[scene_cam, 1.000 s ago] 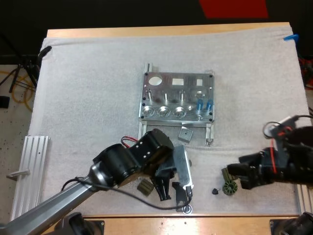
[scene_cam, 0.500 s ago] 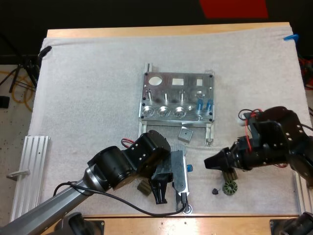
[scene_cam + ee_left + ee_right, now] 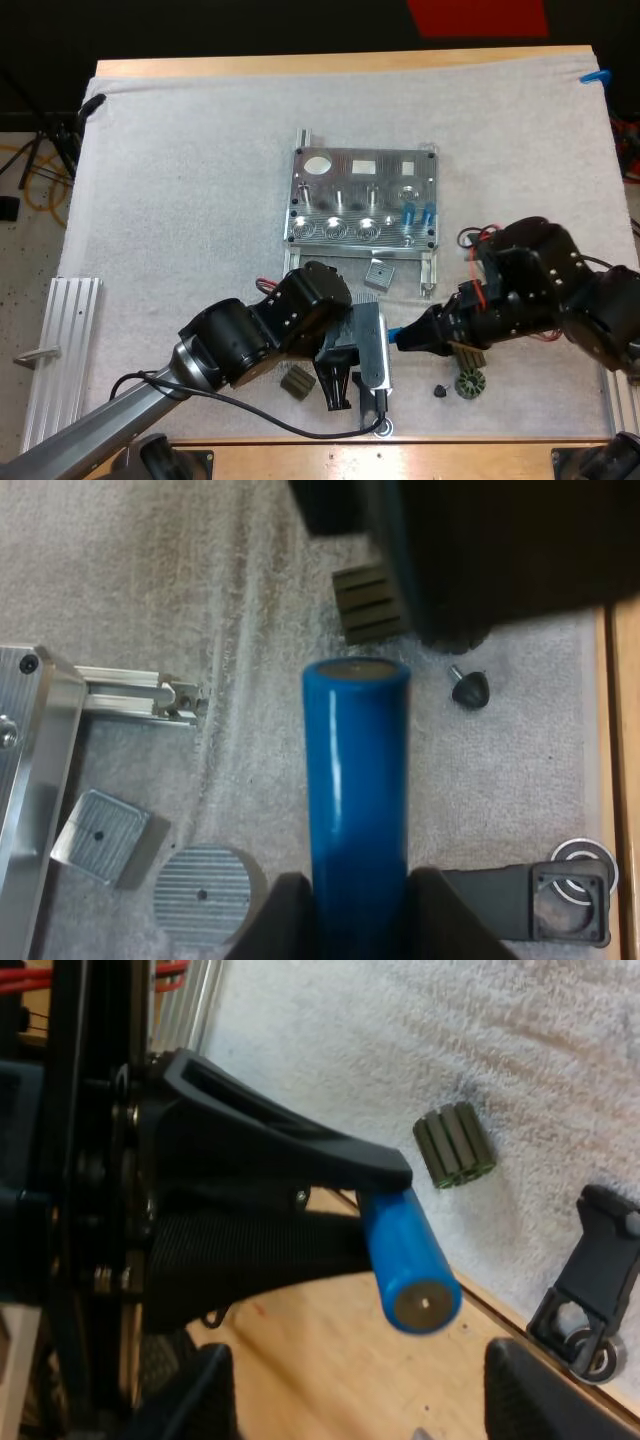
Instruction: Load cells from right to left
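White mat (image 3: 190, 180) covers the bench (image 3: 330, 64), and near its front edge the left tool (image 3: 357, 912) clamps a blue cell (image 3: 355, 800) by one end, free end offered rightward, seemingly for handover, to the right tool (image 3: 413, 340), fingers spread and empty near its tip.

One metal fixture (image 3: 352, 185), three blue cylinders (image 3: 356, 780), two small silver pieces (image 3: 98, 835), one black knob (image 3: 470, 688)

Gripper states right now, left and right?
Left gripper: shut on the bright blue cylinder.
Right gripper: open, close to that cylinder's free end.
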Motion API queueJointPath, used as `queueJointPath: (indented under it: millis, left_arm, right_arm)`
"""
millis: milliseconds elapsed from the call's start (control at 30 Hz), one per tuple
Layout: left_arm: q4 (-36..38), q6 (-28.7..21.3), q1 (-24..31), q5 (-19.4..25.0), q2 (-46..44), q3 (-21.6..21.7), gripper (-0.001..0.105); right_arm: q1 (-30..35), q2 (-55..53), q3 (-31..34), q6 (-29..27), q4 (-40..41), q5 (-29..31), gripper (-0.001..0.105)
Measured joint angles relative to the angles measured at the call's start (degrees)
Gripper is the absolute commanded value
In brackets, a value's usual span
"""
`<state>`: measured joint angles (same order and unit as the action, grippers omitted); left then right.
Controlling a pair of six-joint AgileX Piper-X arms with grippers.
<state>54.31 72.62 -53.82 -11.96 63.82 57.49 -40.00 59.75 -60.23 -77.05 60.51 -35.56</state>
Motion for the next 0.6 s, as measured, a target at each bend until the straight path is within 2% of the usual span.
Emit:
queueJointPath:
  millis: [200, 433, 600]
  left_arm:
    - [-0.1, 0.0, 0.0, -0.3, 0.0, 0.0, 0.0]
    - [-0.2, 0.0, 0.0, -0.2, 0.0, 0.0, 0.0]
    - [-0.2, 0.0, 0.0, -0.2, 0.0, 0.0, 0.0]
  right_arm:
    - [-3.7, 1.4, 0.0, 2.2, -0.7, 5.3, 0.054]
    - [-4.2, 3.5, 0.0, 5.0, -5.0, 5.4, 0.054]
    - [-4.2, 3.9, 0.0, 5.4, -5.1, 4.1, 0.054]
